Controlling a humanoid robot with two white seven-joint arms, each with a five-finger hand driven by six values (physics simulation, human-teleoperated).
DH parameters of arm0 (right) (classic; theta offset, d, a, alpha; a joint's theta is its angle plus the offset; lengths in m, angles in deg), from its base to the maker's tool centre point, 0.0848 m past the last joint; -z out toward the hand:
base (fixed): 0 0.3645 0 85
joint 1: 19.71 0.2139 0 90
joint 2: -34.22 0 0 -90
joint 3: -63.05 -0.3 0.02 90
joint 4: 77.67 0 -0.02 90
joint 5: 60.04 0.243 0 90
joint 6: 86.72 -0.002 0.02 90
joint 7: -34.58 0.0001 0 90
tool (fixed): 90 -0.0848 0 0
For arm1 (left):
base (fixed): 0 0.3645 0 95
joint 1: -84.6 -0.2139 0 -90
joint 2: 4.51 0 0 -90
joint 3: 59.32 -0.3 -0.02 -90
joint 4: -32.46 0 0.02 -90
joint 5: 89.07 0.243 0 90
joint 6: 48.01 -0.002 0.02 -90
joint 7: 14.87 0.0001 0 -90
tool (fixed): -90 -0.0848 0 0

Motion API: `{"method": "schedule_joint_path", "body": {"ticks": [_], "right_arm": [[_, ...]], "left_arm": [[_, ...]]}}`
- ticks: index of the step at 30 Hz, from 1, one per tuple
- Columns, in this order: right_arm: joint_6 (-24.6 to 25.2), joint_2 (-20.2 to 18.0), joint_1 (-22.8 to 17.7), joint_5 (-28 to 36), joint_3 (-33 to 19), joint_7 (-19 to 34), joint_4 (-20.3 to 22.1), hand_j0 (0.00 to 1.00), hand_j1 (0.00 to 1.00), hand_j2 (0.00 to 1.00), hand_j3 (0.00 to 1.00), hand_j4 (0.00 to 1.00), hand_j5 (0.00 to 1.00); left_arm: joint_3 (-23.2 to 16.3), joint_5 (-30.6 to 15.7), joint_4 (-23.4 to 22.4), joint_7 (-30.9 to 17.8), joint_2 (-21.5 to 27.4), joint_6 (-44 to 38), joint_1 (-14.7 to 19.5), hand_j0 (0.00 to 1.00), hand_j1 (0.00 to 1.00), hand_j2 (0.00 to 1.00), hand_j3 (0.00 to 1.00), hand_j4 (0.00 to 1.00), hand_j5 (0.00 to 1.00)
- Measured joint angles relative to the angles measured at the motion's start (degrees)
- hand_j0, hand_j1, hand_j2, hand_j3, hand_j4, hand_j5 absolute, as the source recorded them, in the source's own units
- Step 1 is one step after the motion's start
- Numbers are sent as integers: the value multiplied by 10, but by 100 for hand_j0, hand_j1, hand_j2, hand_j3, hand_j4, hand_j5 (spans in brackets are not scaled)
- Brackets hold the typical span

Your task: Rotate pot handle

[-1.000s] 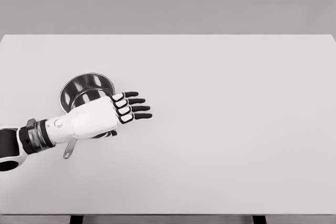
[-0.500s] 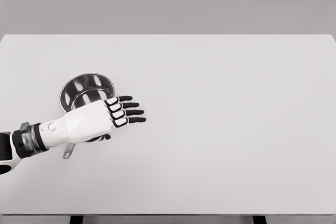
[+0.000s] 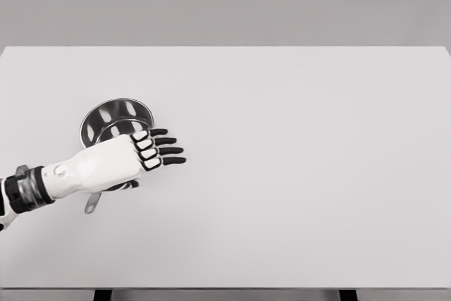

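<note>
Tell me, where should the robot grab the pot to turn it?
Probably by the handle, the thin strip sticking out from the pot toward the table's near edge. Only its tip shows below the left hand, which hovers over it with fingers open. Coming down from above and closing around it looks easiest.

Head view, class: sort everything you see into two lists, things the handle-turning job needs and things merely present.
Needed for the job:
pot
pot handle
left hand, fingers extended, holding nothing

Merely present:
white table
</note>
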Motion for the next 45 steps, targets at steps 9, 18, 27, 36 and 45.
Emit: {"method": "schedule_joint_path", "body": {"ticks": [9,18,27,36,45], "right_arm": [[0,0,0,0,0,0,0,100,100,100,100,100,100],[0,0,0,0,0,0,0,100,100,100,100,100,100],[0,0,0,0,0,0,0,100,100,100,100,100,100],[0,0,0,0,0,0,0,100,100,100,100,100,100],[0,0,0,0,0,0,0,100,100,100,100,100,100]], "left_arm": [[5,-1,-2,1,14,0,-1,100,100,100,100,100,100],[7,-1,-5,1,25,0,-9,100,100,100,100,100,100],[17,-1,-11,1,38,0,-13,100,100,100,100,100,100],[34,-1,-29,2,49,0,-18,100,100,100,100,100,100],[52,0,-57,3,51,0,-18,100,100,100,100,100,100]]}}
